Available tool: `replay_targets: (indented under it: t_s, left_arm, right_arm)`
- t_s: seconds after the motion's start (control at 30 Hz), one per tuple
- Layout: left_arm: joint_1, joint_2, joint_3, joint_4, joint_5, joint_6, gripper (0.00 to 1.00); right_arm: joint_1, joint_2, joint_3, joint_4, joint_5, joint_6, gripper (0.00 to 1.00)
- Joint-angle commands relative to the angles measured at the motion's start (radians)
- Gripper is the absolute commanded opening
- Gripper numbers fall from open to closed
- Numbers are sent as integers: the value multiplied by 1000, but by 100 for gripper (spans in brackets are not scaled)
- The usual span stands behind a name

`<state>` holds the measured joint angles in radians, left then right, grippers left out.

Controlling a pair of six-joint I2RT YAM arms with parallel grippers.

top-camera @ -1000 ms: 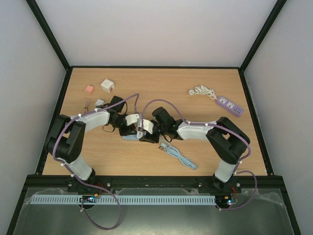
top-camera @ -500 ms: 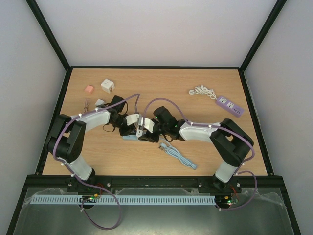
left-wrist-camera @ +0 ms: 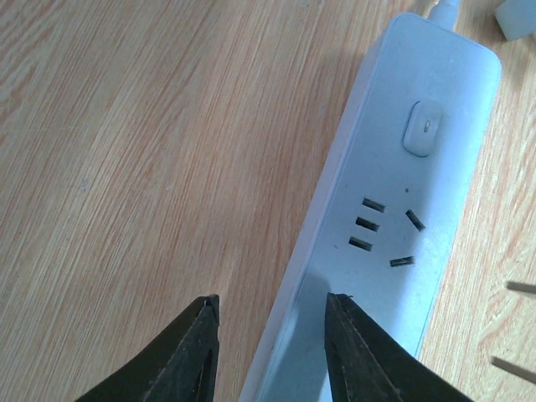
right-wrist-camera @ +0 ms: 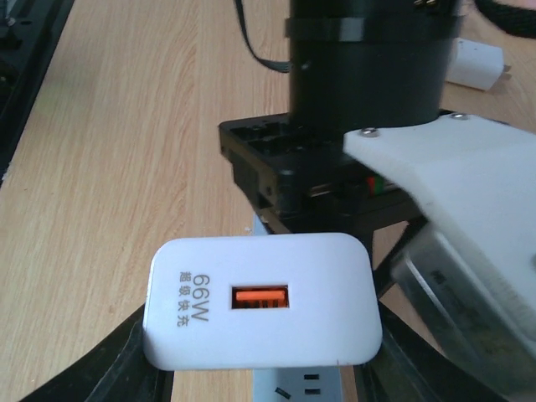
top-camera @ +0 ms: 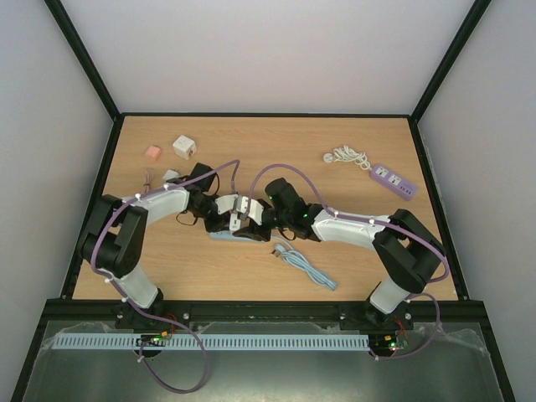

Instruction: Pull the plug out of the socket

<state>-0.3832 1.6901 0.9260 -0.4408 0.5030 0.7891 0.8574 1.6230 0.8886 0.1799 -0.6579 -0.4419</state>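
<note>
Currently held: the white charger plug (right-wrist-camera: 261,303), marked 66W and with an orange USB port in its face, sits between the two dark fingers of the right gripper (right-wrist-camera: 261,339).
State of right gripper: closed on the charger plug, one finger at each short side.
Plug position: above the light blue power strip (left-wrist-camera: 394,209) and clear of it. Two bare metal prongs (left-wrist-camera: 521,288) show beside the strip at the edge of the left wrist view.
Socket: the slots (left-wrist-camera: 381,234) in the strip's face are unoccupied, and a rocker switch (left-wrist-camera: 427,130) lies beyond them.
Strip position: flat on the wooden table (left-wrist-camera: 126,167), near its middle, where the two arms meet.
State of left gripper (left-wrist-camera: 272,303): the jaws stand narrowly apart, straddling the strip's long edge. One finger (left-wrist-camera: 188,356) is over the table, the other over the strip's face. Whether it clamps or presses the strip cannot be told.
Near right of strip: a pale blue cable (top-camera: 306,266) lies loose on the table.
Far right: a purple power strip (top-camera: 394,180) with a white coiled cord (top-camera: 345,156) beside it.
Far left: a white cube adapter (top-camera: 185,147) and a small pink block (top-camera: 152,153), well apart from the arms.
</note>
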Motion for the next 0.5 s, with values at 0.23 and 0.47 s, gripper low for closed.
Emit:
replay_targets:
  t_s: [0.23,0.47]
  left_arm:
    - [12,-48,108,-52,44,-67,66]
    - [173,-154,188,-46,211,-143,86]
  right_arm:
    - [-7,-33,20,-144,-85,-48,10]
    - [-141,-84,42,-128,-196,95,10]
